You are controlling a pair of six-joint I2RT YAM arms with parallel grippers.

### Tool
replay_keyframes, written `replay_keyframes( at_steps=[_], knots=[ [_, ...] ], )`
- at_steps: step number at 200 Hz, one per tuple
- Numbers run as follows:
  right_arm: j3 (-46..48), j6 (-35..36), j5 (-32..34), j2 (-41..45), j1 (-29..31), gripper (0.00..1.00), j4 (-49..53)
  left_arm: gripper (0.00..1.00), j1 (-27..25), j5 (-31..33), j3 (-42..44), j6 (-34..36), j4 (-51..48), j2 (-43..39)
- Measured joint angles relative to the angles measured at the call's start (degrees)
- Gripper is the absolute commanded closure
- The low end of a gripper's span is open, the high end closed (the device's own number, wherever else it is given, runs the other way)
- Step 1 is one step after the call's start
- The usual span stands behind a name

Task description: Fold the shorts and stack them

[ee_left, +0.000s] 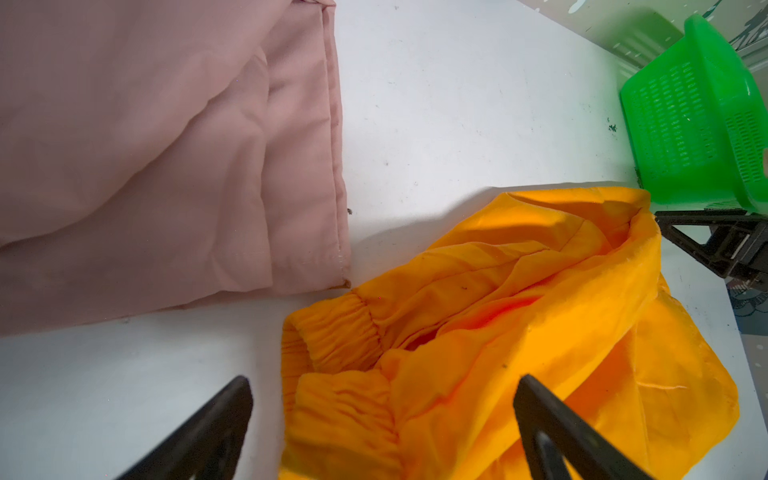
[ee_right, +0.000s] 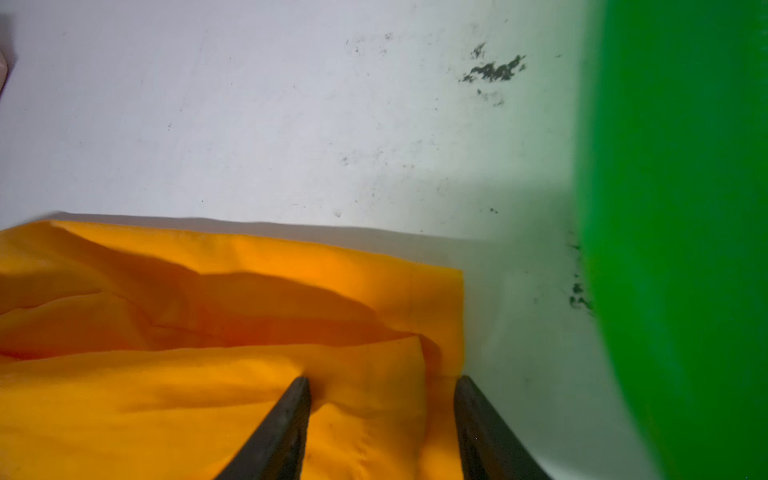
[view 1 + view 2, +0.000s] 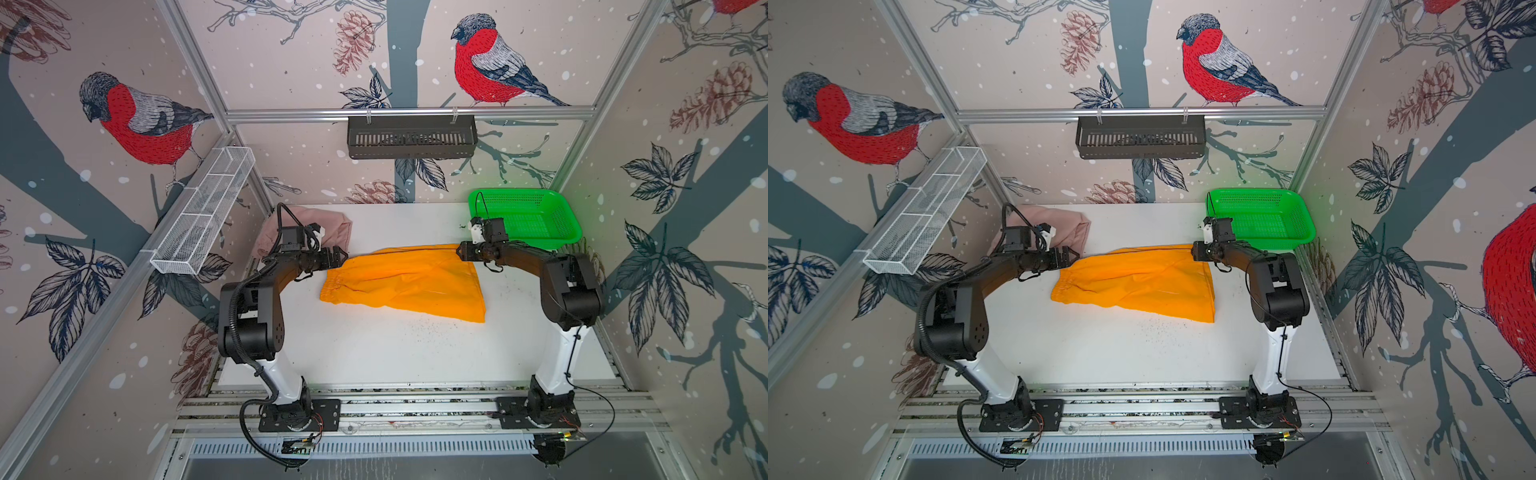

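Orange shorts [image 3: 407,282] lie across the white table [image 3: 374,353], long axis running arm to arm, waistband just beside my wide-open, empty left gripper [image 3: 343,254], hem corner straddled by my half-open right gripper [image 3: 459,251].

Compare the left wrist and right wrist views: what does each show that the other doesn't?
Left wrist only: the gathered waistband of the orange shorts, the hemmed edge of the pink shorts, and the open left gripper framing that waistband. Right wrist only: the orange corner lying between the parted jaws of the right gripper. Both: the orange shorts, the green basket and the white table.
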State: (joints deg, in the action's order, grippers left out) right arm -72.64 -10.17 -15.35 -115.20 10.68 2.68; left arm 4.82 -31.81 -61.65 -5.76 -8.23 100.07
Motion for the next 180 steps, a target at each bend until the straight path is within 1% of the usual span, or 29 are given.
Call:
replay_keyframes(
  at_steps=[10,20,35,48,60,68,80,84,96,106,119,128,154,180],
  knots=[
    [0.0,-0.07,-0.81,-0.26,0.0,0.68,-0.17,0.02,0.0,-0.11,0.15,0.07,0.15,0.2],
    [0.0,-0.17,-1.29,-0.31,0.02,0.82,-0.17,0.02,0.0,-0.09,0.17,0.13,0.22,0.46],
    [0.0,-0.2,-2.05,-0.28,0.02,0.97,-0.37,0.04,0.0,-0.09,0.09,0.13,0.22,1.03],
    [0.02,-0.35,-2.51,0.17,0.07,0.98,-0.26,0.07,0.0,-0.09,-0.2,0.13,0.07,1.44],
    [0.26,-0.37,-2.62,1.55,0.07,0.99,-0.2,0.18,0.0,0.09,-0.66,0.07,-0.09,1.62],
    [0.59,-0.37,-2.64,2.84,0.04,0.99,-0.33,0.3,0.0,0.44,-1.05,-0.07,-0.24,1.68],
    [1.31,-0.42,-2.73,5.16,0.07,0.99,-0.85,0.56,0.0,0.85,-1.57,-0.35,-0.68,1.7],
    [1.66,-0.46,-2.75,5.95,0.07,0.99,-1.16,0.62,0.0,1.14,-1.73,-0.42,-0.92,1.7],
    [2.67,-0.59,-2.71,8.17,0.15,0.99,-1.49,0.73,0.0,2.14,-2.12,-0.87,-1.77,1.7],
    [3.52,-0.61,-2.69,9.94,0.22,0.99,-1.49,0.79,0.0,2.62,-2.47,-1.51,-2.45,1.68],
    [4.55,-0.61,-2.34,12.31,0.46,0.99,-1.44,0.9,0.0,2.95,-3.15,-2.84,-3.58,1.46],
    [5.2,-0.61,-1.92,13.84,0.72,0.99,-1.4,0.99,0.0,2.91,-3.67,-3.3,-4.42,1.25],
    [7.3,-0.59,0.5,18.21,1.99,0.99,-0.96,1.0,-0.13,3.15,-4.35,-4.85,-6.21,0.07],
    [8.24,-0.59,4.22,22.99,4.17,0.99,1.42,1.0,-0.15,4.85,-5.38,-6.27,-9.22,-1.62]
  ],
)
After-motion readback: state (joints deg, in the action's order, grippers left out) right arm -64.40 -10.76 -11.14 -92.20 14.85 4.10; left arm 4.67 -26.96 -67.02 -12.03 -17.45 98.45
